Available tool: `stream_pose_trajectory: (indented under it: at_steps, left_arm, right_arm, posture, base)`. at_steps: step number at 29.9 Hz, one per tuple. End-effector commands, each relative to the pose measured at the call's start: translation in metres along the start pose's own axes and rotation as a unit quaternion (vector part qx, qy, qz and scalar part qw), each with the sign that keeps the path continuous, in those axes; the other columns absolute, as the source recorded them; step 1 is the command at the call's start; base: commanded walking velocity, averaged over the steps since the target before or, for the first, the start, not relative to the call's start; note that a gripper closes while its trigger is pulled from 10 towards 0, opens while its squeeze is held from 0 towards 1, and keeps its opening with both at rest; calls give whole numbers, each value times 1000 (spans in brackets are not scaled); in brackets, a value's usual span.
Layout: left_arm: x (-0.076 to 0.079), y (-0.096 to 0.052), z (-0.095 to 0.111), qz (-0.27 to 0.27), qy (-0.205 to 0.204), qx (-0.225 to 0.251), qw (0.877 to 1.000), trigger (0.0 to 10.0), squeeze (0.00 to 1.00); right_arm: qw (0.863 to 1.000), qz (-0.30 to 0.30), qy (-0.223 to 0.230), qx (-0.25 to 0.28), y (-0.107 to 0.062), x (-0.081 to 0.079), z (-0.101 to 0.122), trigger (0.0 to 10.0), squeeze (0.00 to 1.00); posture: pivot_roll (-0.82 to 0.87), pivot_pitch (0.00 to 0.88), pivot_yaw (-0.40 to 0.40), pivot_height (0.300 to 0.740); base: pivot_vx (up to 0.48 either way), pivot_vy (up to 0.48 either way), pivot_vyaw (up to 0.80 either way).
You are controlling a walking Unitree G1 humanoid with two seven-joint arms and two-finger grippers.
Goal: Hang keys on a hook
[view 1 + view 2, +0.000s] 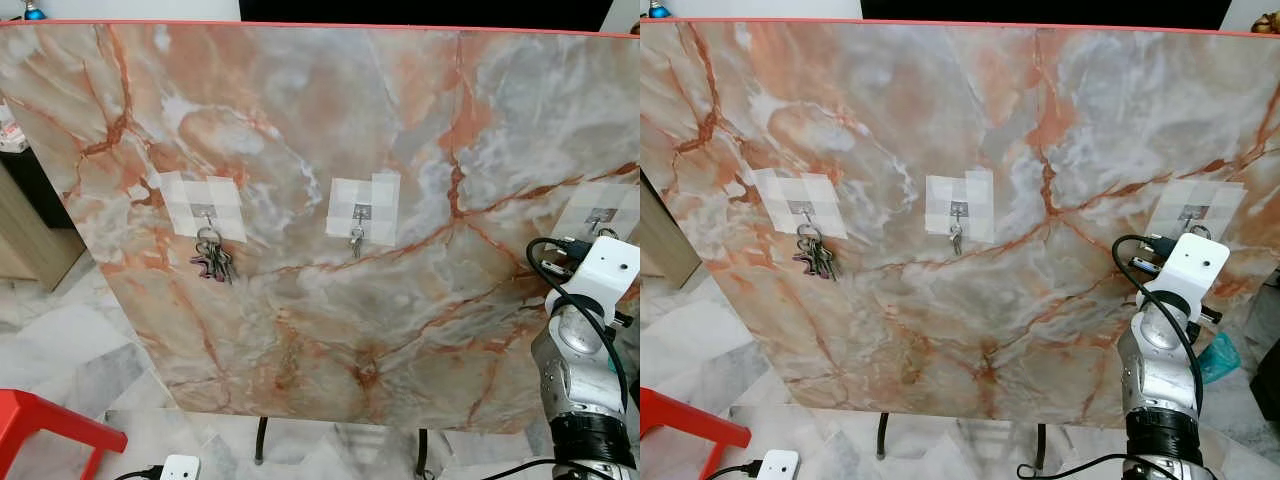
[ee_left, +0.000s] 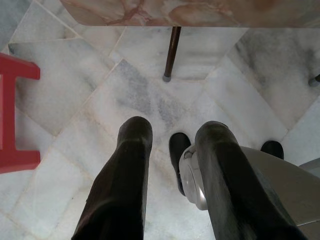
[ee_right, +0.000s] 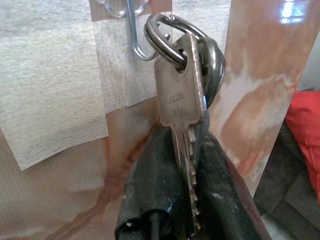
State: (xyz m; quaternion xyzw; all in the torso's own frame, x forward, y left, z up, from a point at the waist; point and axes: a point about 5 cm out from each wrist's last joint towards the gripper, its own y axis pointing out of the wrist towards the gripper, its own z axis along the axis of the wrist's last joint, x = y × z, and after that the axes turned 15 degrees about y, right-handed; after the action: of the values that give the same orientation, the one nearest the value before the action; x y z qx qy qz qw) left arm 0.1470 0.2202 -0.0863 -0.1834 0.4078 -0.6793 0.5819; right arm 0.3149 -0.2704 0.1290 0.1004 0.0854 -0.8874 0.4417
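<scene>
Your right gripper (image 3: 192, 200) pinches the keys (image 3: 182, 105) upright, their ring right beside the hook (image 3: 137, 42); left gripper (image 2: 172, 165) hangs open

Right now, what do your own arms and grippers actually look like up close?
My right arm is a shiny silver metal tube with a black ribbed band near its base and a white, boxy plastic housing on top. Black cables loop out of that housing. The left gripper has two long, rounded, matte black fingers. The right gripper has black fingers too, scuffed with pale marks.
</scene>
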Motion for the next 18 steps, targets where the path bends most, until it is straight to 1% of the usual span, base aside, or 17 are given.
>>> stream_pose_trajectory:
  at_steps: [1,6,12,14,18]
  left_arm:
    - [1,0,1,-3,5,4,1000,10000,0]
    - [1,1,2,-3,5,5,1000,10000,0]
    - [1,1,3,-2,5,5,1000,10000,0]
    - [2,1,2,-2,3,5,1000,10000,0]
    - [2,1,2,-2,3,3,1000,10000,0]
  right_arm:
    - [1000,18,-4,9,2,-8,10,10000,0]
    - [1000,19,-16,-2,1,-9,8,10000,0]
    - [1000,20,-18,-5,0,-9,10,10000,0]
    - [999,21,-29,-15,-2,-9,9,10000,0]
    - [999,22,-27,-18,-3,-10,8,10000,0]
  posture:
    - [-2,0,-32,740]
    - [-4,0,-32,740]
    - [-6,0,-34,740]
    - [-3,0,-36,740]
    - [-2,0,-36,740]
  base:
    - [0,0,0]
    - [0,0,0]
    - [0,0,0]
    - [0,0,0]
    - [0,0,0]
